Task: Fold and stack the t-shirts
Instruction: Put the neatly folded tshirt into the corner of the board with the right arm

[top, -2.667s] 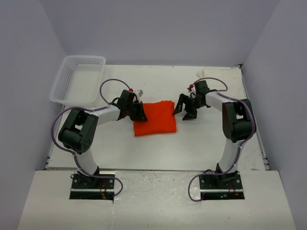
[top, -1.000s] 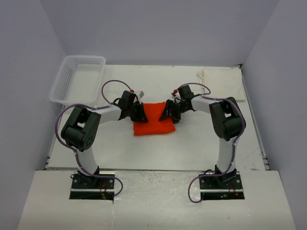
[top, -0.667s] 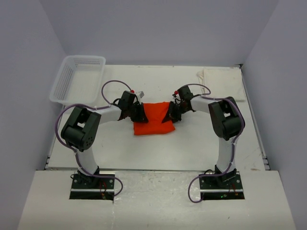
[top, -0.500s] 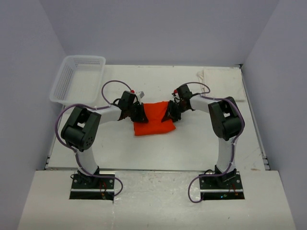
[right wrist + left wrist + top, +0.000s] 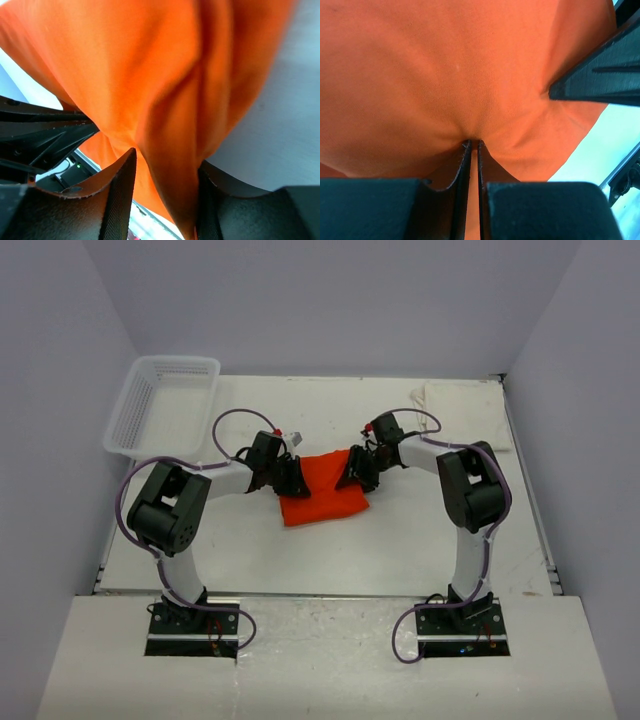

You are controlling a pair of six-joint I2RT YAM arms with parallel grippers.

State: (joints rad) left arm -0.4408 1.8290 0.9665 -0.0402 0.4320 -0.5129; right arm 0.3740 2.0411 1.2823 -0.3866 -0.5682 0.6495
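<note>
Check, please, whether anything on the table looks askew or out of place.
The orange t-shirt sits crooked: its near edge slants, closer to the arms on the left side, with cloth bunched where the left gripper pinches it and the right gripper closes on it. The white basket seems to overhang the left edge of the table.

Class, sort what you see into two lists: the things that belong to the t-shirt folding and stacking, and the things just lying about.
Part of the job: orange t-shirt, gripped by left gripper, with right gripper closing on it; cream-white t-shirt, back right corner.
Just lying about: white lattice basket, back left.
</note>
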